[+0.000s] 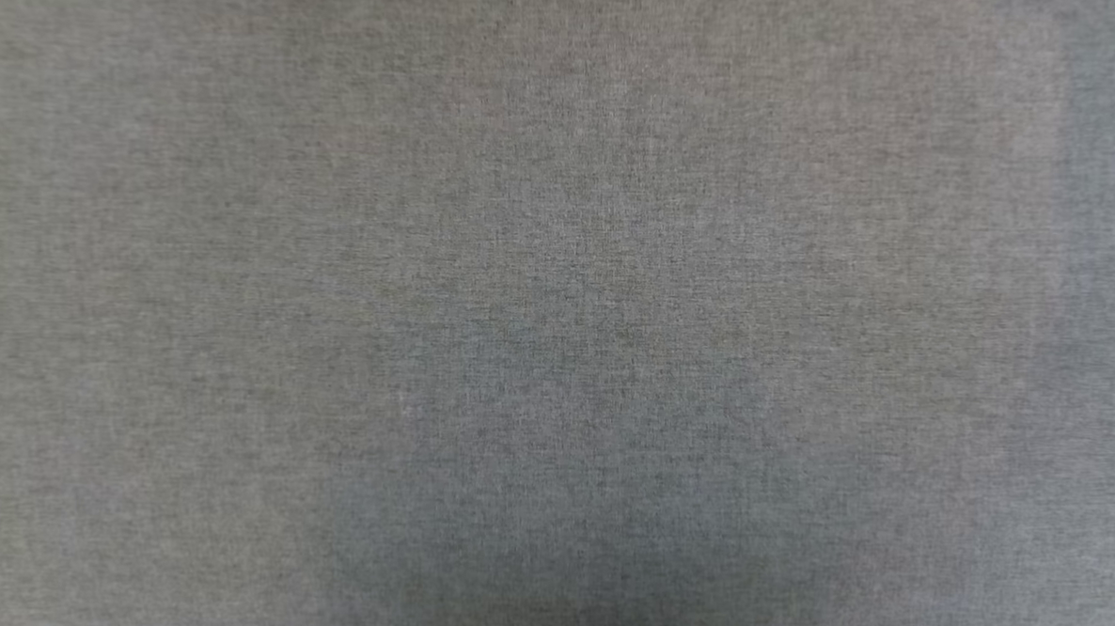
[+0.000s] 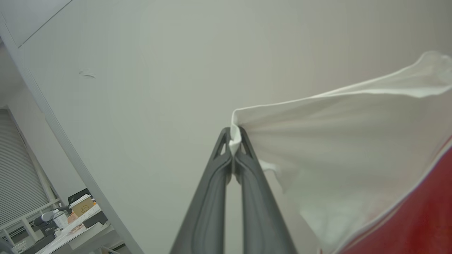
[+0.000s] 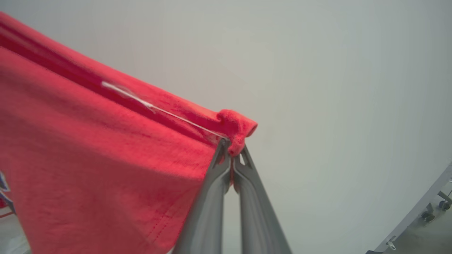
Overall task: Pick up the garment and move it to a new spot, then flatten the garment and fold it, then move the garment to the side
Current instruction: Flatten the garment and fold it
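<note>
At the tips of both tools, the garment (image 2: 353,148) hangs stretched against a plain pale wall (image 2: 159,70). Along the left wrist view, its white sleeve (image 2: 335,127) fans out to the right from the pinch. The upper edge is drawn fairly taut, and the sleeve meets the red body (image 2: 423,218) at the lower right corner along a thin pale seam. Along the right wrist view, the red cloth spreads to the left and downward, its folded edge running up toward the upper left with a thin white thread lying on it. A scrap of lettering (image 3: 4,190) shows at the left edge, too cropped to read.

The left tool (image 2: 233,141) has its two dark fingers (image 2: 208,204) pressed together, nipping a small fold of the white sleeve cloth between the tips. The right tool (image 3: 231,146) is likewise pressed together, pinching a bunched knob of red hem that curls over its tips.

Farther out in the left wrist view, a cluttered worktop (image 2: 81,234) sits at the lower left, carrying a cardboard box (image 2: 82,206), with a slatted window blind (image 2: 17,169) beside it. In the right wrist view, a grey frame (image 3: 423,208) crosses the lower right corner.

The head view looks onto a blurred grey woven surface (image 1: 560,257), darker at the bottom middle. How the garment stands relative to that surface I cannot tell.
</note>
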You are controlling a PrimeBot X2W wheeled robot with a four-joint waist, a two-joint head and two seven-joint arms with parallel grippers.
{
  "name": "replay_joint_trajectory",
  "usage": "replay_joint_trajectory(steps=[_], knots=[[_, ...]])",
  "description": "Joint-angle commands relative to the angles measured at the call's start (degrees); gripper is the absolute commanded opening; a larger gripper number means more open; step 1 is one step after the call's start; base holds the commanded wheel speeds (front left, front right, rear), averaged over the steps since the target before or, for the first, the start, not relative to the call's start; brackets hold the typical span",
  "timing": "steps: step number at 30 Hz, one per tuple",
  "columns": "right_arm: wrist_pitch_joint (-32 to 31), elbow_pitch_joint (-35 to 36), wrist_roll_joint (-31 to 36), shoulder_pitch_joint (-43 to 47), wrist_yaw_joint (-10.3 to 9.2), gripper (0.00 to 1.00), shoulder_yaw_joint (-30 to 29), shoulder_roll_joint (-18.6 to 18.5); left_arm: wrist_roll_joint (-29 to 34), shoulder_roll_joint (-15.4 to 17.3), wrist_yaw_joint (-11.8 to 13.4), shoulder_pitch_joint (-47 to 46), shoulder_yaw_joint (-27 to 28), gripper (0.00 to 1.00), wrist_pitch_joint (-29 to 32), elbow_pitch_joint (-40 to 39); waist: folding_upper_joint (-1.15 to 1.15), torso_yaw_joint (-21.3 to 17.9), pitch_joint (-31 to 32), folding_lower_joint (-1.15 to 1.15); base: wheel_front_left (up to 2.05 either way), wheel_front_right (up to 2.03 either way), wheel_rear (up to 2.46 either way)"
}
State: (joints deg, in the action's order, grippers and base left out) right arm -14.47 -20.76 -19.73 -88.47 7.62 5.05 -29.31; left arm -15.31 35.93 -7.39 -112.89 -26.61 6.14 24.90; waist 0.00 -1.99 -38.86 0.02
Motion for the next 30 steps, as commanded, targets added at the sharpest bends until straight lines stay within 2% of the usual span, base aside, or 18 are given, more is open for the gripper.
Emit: replay_joint_trajectory(steps=[1,7,13,19,23,30], knots=[[2.0,-2.2,0.9,-1.5,-0.13,0.0,0.0,-0.1,1.0,0.0,0.1,-2.1,-0.1,0.0,-1.9,2.9,0.0,-0.4,-3.6,-0.02,0.0,0.0,0.0],[10.5,-8.7,2.0,-2.9,-0.13,0.0,2.1,2.6,0.5,-3.6,0.0,-1.4,-2.5,0.0,-11.0,12.5,0.0,0.8,-4.5,-0.02,0.0,0.0,0.0],[18.6,-12.3,0.0,4.8,-0.13,0.0,3.2,5.7,-2.2,-8.1,0.2,11.3,-4.8,0.0,-18.3,17.4,0.0,2.5,-2.1,-0.02,0.0,0.0,0.0],[21.5,-14.6,-2.7,14.8,-0.13,0.0,6.4,7.3,-5.2,-11.3,0.9,26.8,-5.6,0.0,-20.6,15.8,0.0,3.4,1.9,-0.02,0.0,0.0,0.0],[22.1,-14.5,-4.5,21.0,-0.13,0.0,8.5,6.7,-6.8,-12.5,1.6,36.9,-6.0,0.0,-21.0,12.5,0.0,4.2,5.5,-0.02,0.0,0.0,0.0],[21.2,-13.0,-8.8,34.0,-0.13,0.0,12.3,6.2,-9.5,-11.9,4.2,56.0,-6.3,0.0,-21.1,5.7,0.0,4.9,13.7,-0.02,0.0,0.0,0.0]])
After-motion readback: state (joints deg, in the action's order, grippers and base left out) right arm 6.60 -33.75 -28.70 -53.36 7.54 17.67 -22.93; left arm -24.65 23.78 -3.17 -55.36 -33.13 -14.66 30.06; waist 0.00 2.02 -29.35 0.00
